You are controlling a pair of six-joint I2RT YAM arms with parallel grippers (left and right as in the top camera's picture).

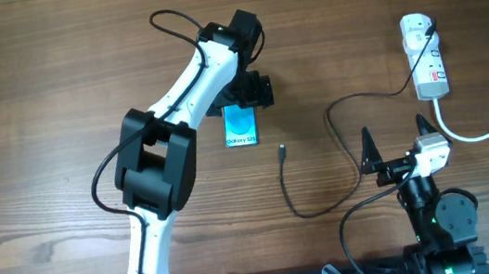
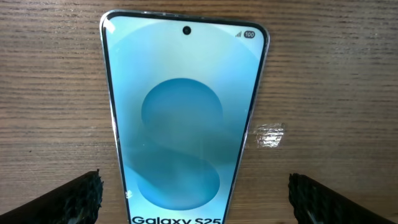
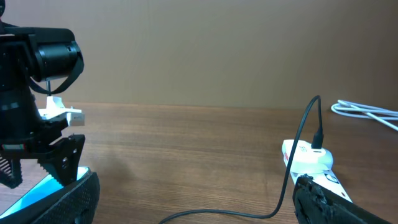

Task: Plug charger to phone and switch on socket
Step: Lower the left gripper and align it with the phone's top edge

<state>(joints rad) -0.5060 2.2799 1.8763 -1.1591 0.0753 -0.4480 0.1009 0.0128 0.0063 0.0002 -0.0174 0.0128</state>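
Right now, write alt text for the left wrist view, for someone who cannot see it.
A phone with a cyan screen reading Galaxy S25 lies flat on a wooden table. The open left gripper straddles its near end, black fingertips clear of both sides.

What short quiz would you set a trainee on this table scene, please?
1. True or false: the charger tip is plugged into the phone.
2. Which hand has the phone between its open fingers? A) left B) right C) neither
3. Fill the gap: the black plug sits in the white ____.
Key: 1 false; the tip lies on the table, apart from the phone. 2 A, the left hand; the right hand is open and empty. 3 socket.
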